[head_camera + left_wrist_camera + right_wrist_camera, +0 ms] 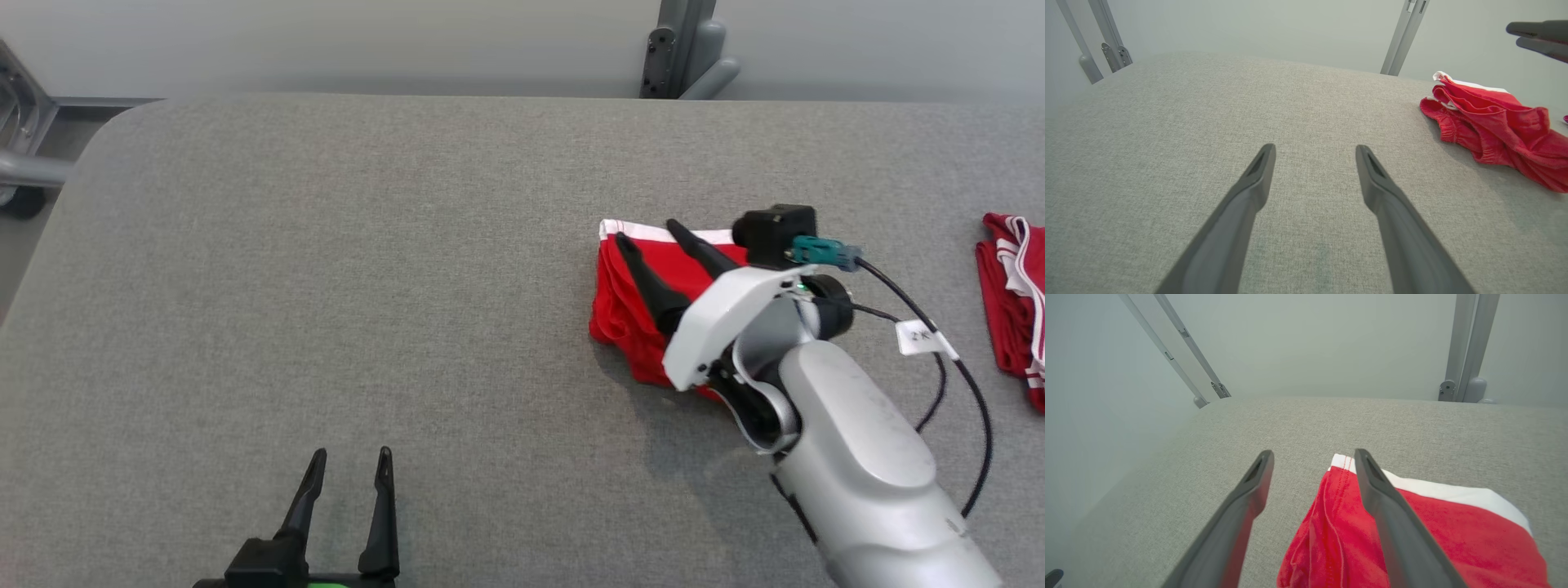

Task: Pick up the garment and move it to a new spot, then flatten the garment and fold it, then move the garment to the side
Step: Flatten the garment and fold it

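Note:
A red garment (633, 314) with a white band lies folded on the grey table (367, 269), right of centre. The same garment (1490, 126) sits at the right of the left wrist view, and as red cloth with a white edge (1433, 531) low in the right wrist view. My right gripper (649, 230) hovers over the garment's far left corner, open, with nothing between its fingers. The right gripper (1312, 455) has its fingers spread above the cloth. My left gripper (351, 456) is open near the table's front edge, far from the garment; its own view shows the left gripper (1314, 149) over bare table.
A second red and white garment (1016, 302) lies at the table's right edge. Grey metal posts (682, 49) stand behind the far edge. A black cable (955, 367) with a white tag loops beside my right forearm. Open grey table stretches across the left and middle.

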Controlling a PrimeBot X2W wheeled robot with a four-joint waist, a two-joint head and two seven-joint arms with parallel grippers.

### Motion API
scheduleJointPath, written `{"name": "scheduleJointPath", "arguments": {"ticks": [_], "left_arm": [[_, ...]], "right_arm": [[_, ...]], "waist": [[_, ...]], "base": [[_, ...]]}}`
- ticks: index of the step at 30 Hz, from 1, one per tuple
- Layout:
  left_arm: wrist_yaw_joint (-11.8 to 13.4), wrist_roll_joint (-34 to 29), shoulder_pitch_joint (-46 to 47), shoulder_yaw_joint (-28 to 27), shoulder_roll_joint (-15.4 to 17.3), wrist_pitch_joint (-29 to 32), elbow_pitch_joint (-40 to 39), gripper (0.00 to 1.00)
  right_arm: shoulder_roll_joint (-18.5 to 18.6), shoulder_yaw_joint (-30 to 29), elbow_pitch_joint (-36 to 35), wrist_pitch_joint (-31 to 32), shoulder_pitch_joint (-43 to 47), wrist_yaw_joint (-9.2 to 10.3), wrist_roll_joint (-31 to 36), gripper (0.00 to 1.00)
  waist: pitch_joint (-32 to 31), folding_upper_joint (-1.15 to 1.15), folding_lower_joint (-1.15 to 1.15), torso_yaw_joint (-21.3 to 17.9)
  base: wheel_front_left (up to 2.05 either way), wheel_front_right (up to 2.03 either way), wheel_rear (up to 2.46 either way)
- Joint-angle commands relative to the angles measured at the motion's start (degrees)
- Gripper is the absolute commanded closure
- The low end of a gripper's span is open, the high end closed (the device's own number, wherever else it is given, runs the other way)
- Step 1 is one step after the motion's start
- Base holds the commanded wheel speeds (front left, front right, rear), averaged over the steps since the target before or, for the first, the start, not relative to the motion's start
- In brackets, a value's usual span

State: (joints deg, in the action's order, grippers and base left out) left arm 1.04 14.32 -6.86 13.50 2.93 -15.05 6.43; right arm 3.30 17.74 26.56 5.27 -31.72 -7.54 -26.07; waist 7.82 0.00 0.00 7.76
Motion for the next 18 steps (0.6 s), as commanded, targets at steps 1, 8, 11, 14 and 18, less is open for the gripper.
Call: {"name": "scheduleJointPath", "arguments": {"ticks": [1,8,11,14,18], "left_arm": [[0.42,0.06,-1.13,-0.53,-0.02,-0.14,-0.45,0.0],[-0.05,-0.12,-0.42,-0.07,0.01,-0.14,-1.96,0.0],[-0.43,0.14,0.5,0.2,0.01,-0.14,-2.08,0.0],[-0.66,0.19,1.22,0.39,0.01,-0.14,-1.78,0.0],[-0.86,0.37,2.38,0.57,0.01,-0.14,-1.62,0.0]], "right_arm": [[2.82,-1.61,-2.27,-0.6,2.54,0.1,1.83,0.0],[8.43,-13.54,-11.94,0.9,11.85,0.05,7.73,1.0],[8.56,-15.01,-12.14,0.18,13.97,0.05,9.57,1.0],[6.9,-13.86,-10.09,-1.16,14.72,0.05,10.13,1.0],[4.84,-9.8,-6.05,-2.42,12.89,0.06,9.67,1.0]], "waist": [[-1.36,0.0,0.0,-2.05],[0.92,0.0,0.0,-2.87],[2.51,0.0,0.0,-2.44],[3.7,0.0,0.0,-1.78],[5.18,0.0,0.0,-0.97]], "base": [[0.0,0.0,0.0],[0.0,0.0,0.0],[0.0,0.0,0.0],[0.0,0.0,0.0],[0.0,0.0,0.0]]}}
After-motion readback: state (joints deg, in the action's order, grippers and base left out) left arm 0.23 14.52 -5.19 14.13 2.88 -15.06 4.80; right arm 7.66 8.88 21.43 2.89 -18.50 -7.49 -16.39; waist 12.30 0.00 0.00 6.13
